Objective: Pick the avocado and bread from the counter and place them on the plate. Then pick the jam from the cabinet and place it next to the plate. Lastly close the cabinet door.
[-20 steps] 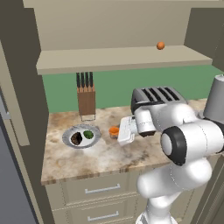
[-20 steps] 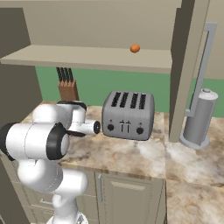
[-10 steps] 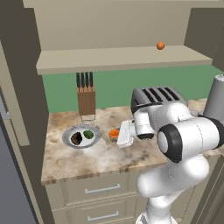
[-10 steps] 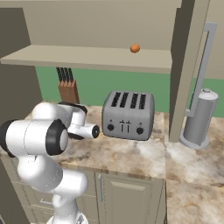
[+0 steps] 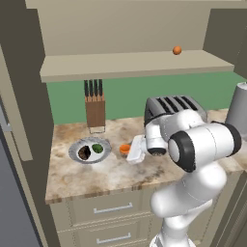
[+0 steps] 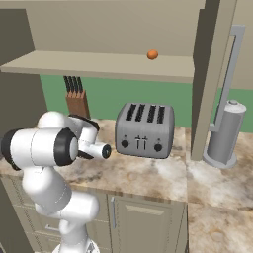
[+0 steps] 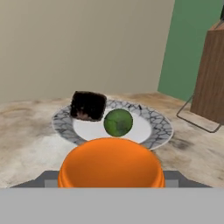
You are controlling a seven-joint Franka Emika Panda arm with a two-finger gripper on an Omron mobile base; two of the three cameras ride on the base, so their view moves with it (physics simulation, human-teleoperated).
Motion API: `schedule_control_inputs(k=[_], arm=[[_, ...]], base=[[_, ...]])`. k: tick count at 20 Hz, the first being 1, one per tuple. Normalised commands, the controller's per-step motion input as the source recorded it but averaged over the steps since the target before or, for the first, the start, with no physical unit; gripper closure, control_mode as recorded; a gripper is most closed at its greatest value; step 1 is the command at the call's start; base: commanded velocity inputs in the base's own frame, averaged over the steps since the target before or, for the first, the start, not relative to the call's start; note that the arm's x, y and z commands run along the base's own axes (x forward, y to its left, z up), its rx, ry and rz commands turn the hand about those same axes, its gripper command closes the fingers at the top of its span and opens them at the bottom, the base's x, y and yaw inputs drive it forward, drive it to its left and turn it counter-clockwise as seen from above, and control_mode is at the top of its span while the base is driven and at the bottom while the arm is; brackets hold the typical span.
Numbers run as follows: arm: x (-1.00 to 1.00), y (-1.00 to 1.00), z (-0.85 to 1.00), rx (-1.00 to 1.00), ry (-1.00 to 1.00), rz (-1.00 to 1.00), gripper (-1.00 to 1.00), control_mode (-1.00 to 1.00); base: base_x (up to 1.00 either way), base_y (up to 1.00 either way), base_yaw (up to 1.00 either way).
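Note:
On the counter (image 5: 72,176) lies the plate (image 5: 74,151), holding the dark-brown bread (image 5: 84,153) and the green avocado (image 5: 97,148). My gripper (image 5: 128,150) is shut on the orange jam (image 5: 124,147), low over the counter just right of the plate. In the hand view the jam (image 7: 111,164) sits between my fingertips (image 7: 43,178), with the plate (image 7: 159,127), bread (image 7: 87,106) and avocado (image 7: 118,122) right behind it. Whether the jar touches the stone I cannot tell. The cabinet (image 5: 130,65) stands open above.
A small orange ball (image 5: 177,50) rests on the cabinet shelf. A knife block (image 5: 95,108) stands behind the plate and a toaster (image 5: 173,108) behind my arm. A paper towel holder (image 6: 225,133) stands at the right, past the open cabinet door (image 6: 212,74).
My gripper has sunk slightly toward the counter with the jam in it, staying beside the plate. Bread and avocado have not moved.

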Motion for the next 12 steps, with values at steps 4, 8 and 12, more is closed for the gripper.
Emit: schedule_control_inputs(k=[4,8,12], arm=[[0.22,0.02,-0.13,0.00,0.00,-0.04,1.00,-1.00],[0.21,0.11,-0.12,0.00,0.00,-0.03,1.00,-1.00],[0.19,0.20,-0.12,0.00,0.00,-0.03,1.00,-1.00]], base=[[0.00,0.00,0.00],[0.00,0.00,0.00],[0.00,0.00,0.00]])
